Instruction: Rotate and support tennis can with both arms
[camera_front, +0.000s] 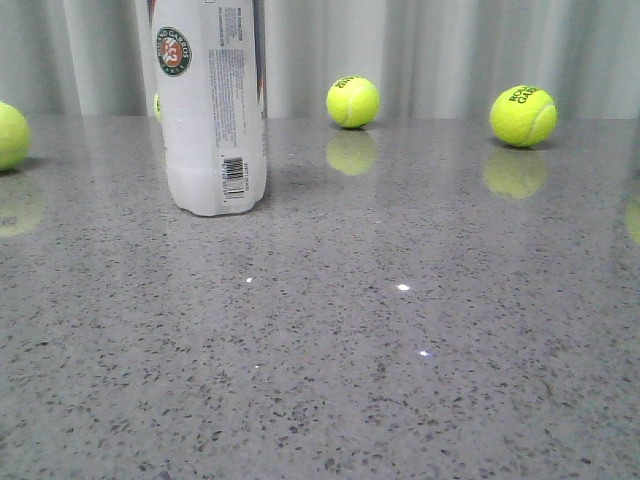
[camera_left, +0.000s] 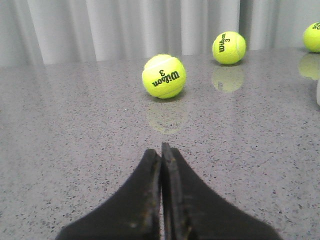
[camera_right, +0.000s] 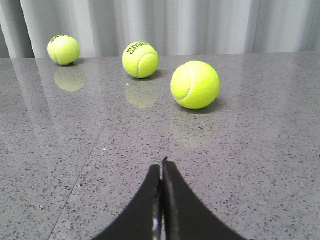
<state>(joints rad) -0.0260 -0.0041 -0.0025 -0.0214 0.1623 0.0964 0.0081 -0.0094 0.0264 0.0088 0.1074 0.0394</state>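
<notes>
The tennis can (camera_front: 212, 105) stands upright on the grey table at the back left of the front view, its barcode and round green-orange emblem facing me; its top is cut off by the frame. Neither arm shows in the front view. In the left wrist view my left gripper (camera_left: 161, 150) is shut with nothing in it, low over the table, and a sliver of the can (camera_left: 318, 92) shows at the frame edge. My right gripper (camera_right: 162, 166) is also shut and empty in the right wrist view, where the can is out of sight.
Yellow-green tennis balls lie on the speckled grey table (camera_front: 400, 330): one (camera_front: 352, 101) behind the can's right, one (camera_front: 523, 115) at back right, one (camera_front: 8, 135) at the left edge. A ball (camera_left: 163, 76) lies ahead of the left gripper, another (camera_right: 195, 85) ahead of the right. Pale curtains hang behind.
</notes>
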